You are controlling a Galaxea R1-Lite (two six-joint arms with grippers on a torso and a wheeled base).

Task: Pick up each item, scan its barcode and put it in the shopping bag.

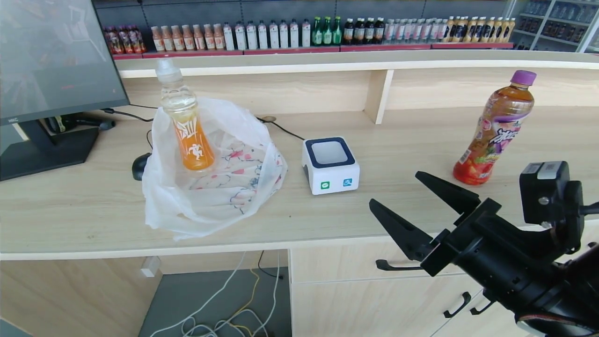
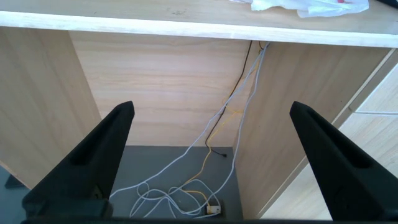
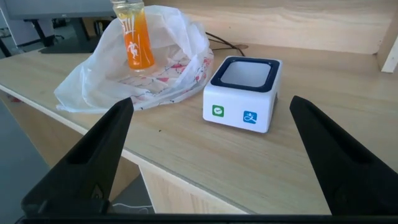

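The left gripper (image 2: 211, 107) hangs spread below the counter (image 1: 70, 206); on its left side the shopping bag (image 1: 210, 196) holds an upright orange bottle (image 1: 189, 135); right of the bag stands the scanner (image 1: 330, 164); the right gripper (image 1: 395, 188) hovers at the near edge, fingers spread, holding nothing; far right stands the purple-capped bottle (image 1: 493, 135).

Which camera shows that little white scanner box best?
The right wrist view: the scanner sits close and central, its window and front icons plain. The head view has it smaller, from above, beside the shopping bag. The left wrist view faces cables under the counter.
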